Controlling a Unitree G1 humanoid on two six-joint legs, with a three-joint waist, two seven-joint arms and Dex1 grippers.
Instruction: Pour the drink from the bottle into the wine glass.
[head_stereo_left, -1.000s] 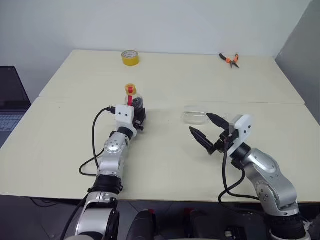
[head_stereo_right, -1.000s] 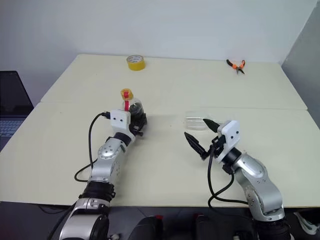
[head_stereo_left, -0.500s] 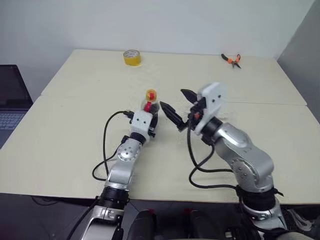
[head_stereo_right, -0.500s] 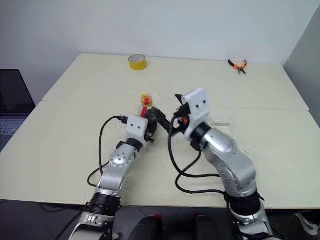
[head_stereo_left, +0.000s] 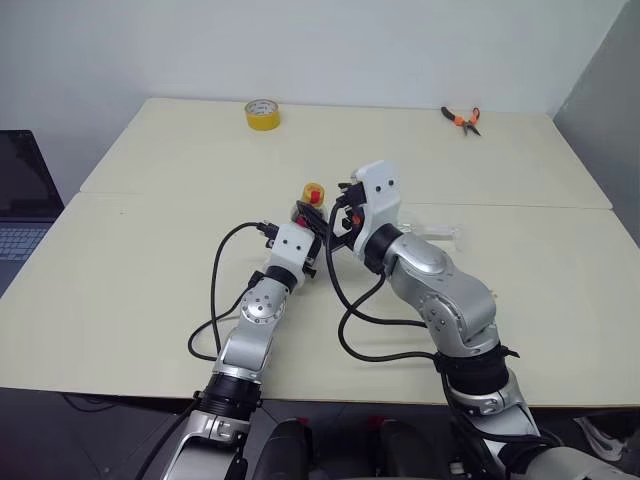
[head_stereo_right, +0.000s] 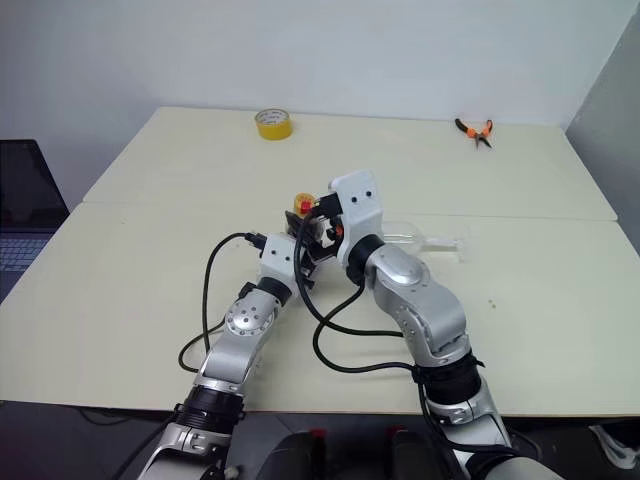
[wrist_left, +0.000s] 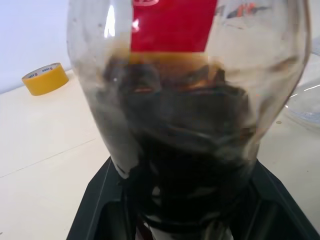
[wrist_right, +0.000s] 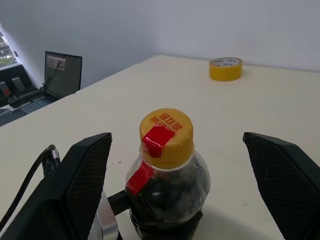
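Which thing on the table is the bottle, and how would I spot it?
Look at the big cream table, near its middle where the two robot arms meet. The bottle stands upright there, held in the left claw, with the right claw open around its top. It is small and clear, with dark drink inside, a red label and a yellow cap.

Glossy clear plastic bottle (wrist_right: 166, 190) with a matt yellow cap (wrist_right: 165, 131); smooth matt cream table (head_stereo_left: 150, 260); clear glass (head_stereo_left: 425, 232).
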